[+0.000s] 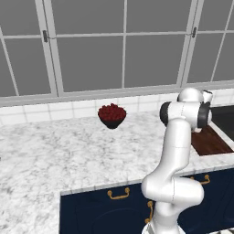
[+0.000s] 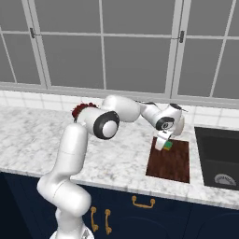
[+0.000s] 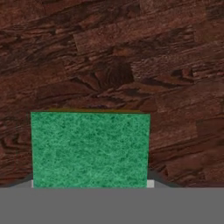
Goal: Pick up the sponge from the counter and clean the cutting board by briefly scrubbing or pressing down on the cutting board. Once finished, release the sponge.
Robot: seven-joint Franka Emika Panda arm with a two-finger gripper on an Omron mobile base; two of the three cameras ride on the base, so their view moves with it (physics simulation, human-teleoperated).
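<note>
The green sponge [image 3: 89,148] sits between my fingers, a thin yellow edge showing along its far side. Behind it lies the dark reddish-brown cutting board [image 3: 109,52]. In the right base view my gripper [image 2: 163,141] points down over the board's [image 2: 173,163] far left corner, shut on the sponge [image 2: 167,145]. Whether the sponge touches the wood I cannot tell. The board [image 1: 211,141] lies on the marbled counter [image 1: 55,151], partly behind my arm in the left base view.
A black sink basin [image 2: 218,156] lies just right of the board. A dark bowl of red fruit [image 1: 112,116] stands at the back of the counter by the tiled wall. Navy cabinets with gold handles [image 2: 143,202] run below the counter edge.
</note>
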